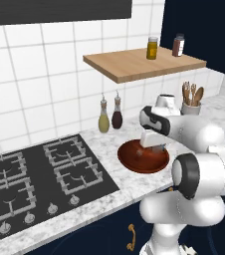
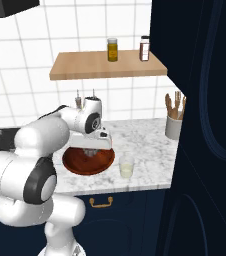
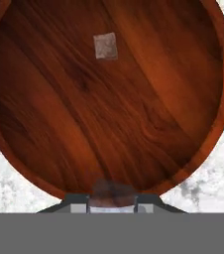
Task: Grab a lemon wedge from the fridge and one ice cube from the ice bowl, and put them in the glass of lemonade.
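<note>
Round grainy wood ice bowl (image 3: 193, 149) w/ translucent ice cube (image 3: 105, 46).

Wood, marble, tile and iron on the counter run.

We note the ice bowl (image 3: 148, 94) as reddish-brown wood, streaked grain, smooth with a soft sheen; the ice cube (image 3: 105, 45) in it looks frosted, translucent and matt. The counter (image 2: 150, 145) reads as polished white marble with grey veining. The shelf (image 1: 134, 64) is pale, matt wood. The wall tiles (image 1: 30, 84) look white, glazed and smooth. The cooktop (image 1: 40, 174) is glossy black with matt grey metal grates. The glass of lemonade (image 2: 127, 166) is clear and smooth. The cabinet handle (image 2: 101, 202) looks like brass against navy, satin fronts. The arm (image 1: 204, 164) is glossy white plastic.
</note>
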